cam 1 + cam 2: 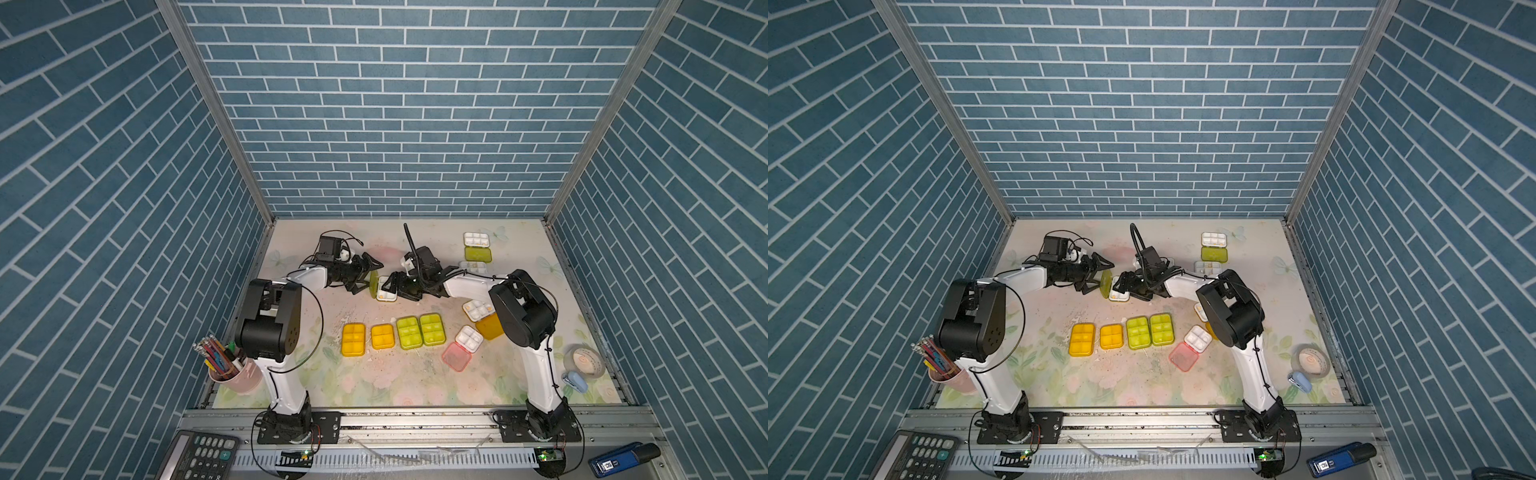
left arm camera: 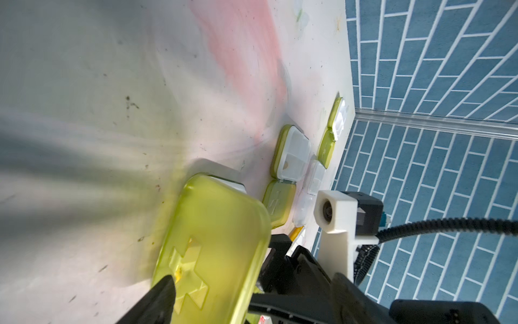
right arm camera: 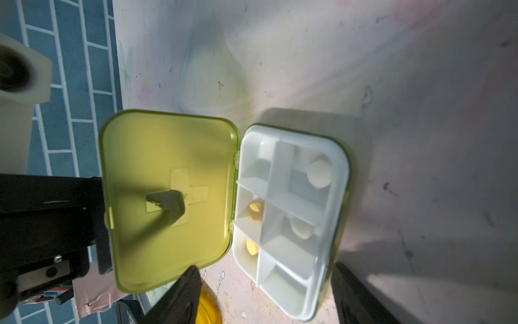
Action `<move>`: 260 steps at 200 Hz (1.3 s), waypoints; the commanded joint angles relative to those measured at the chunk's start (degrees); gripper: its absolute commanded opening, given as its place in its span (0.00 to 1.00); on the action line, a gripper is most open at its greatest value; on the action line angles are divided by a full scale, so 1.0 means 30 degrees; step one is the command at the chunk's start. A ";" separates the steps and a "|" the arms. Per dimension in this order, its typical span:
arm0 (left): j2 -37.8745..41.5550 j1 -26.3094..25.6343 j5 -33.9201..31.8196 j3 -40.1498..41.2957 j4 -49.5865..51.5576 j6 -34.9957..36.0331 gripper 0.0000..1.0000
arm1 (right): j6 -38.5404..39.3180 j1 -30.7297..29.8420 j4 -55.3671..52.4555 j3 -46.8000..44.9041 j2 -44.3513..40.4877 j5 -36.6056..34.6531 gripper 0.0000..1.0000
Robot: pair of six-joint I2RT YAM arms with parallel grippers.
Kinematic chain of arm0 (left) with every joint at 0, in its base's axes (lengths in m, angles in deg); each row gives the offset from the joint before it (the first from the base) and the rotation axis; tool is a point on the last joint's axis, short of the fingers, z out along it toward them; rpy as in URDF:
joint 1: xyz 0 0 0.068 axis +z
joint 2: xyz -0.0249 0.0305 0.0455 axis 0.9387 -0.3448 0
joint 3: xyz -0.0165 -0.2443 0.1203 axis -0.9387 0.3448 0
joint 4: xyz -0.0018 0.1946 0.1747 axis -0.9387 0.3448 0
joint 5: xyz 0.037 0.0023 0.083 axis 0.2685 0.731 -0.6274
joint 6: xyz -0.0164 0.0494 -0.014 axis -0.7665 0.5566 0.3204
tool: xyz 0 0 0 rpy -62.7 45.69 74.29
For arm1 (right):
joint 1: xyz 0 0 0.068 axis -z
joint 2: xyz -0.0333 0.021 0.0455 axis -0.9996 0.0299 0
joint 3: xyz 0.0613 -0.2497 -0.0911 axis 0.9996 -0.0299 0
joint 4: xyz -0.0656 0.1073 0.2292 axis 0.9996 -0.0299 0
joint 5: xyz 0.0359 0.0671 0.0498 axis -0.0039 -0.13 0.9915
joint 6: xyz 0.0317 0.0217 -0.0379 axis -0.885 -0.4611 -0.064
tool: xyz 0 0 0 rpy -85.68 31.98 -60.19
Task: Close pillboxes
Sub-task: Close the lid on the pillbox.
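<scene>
- Blue brick-patterned walls close in three sides of a pale floral surface [image 1: 374,382], and both arms reach toward its middle.
- Between the two grippers lies the open lime-lidded pillbox [image 3: 291,218]. Its white tray is flat on the surface, and its lid [image 3: 168,196] stands roughly upright on the hinge in both top views.
- Some of the tray's compartments hold white pills [image 3: 319,172] and yellow pills [image 3: 255,209].
- The left gripper [image 1: 368,277] is on the lid's outer side, with its jaws spread wide and holding nothing. One jaw tip touches the lid's outer face by the embossed cross, and shows as a dark shape through the plastic in the right wrist view.
- The right gripper [image 3: 265,265] is at one end of the tray, its jaws apart and straddling it. A strip of bare surface shows between the lid-side jaw and the tray, so the tray is not clamped.
- Nearer the robot's base, four closed boxes sit side by side in a row: two orange-yellow pillboxes [image 1: 353,339] and two lime pillboxes [image 1: 432,329].
- To the right of that row, the pink-lidded pillbox [image 1: 456,356] lies open.
- Just beyond it, the orange-lidded pillbox [image 1: 488,328] lies open too, partly under the right arm.
- Near the back wall, the far lime pillbox [image 1: 478,254] lies open, and the clear pillbox [image 1: 472,266] is just beside it, partly hidden by the right arm.
- A pink cup of pencils [image 1: 235,374] stands at the surface's left front corner, and a roll of tape [image 1: 584,359] lies by the right edge.
- A calculator [image 1: 203,457] rests in front of the base rail.
</scene>
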 commanded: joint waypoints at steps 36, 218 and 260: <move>-0.0387 -0.0816 0.0583 0.0198 -0.1068 -0.0497 0.88 | 0.0201 0.0300 -0.1237 -0.2528 -0.4490 -0.4002 0.75; 0.1297 0.1065 0.0131 0.0820 -0.1149 -0.0853 0.88 | 0.4430 -0.0002 -1.0206 0.1877 -0.3144 -0.5763 0.71; 0.1506 0.1312 -0.0134 0.0481 -0.0298 -0.0218 0.88 | 0.4412 -0.0021 -1.1618 0.2461 -0.3246 -0.5481 0.71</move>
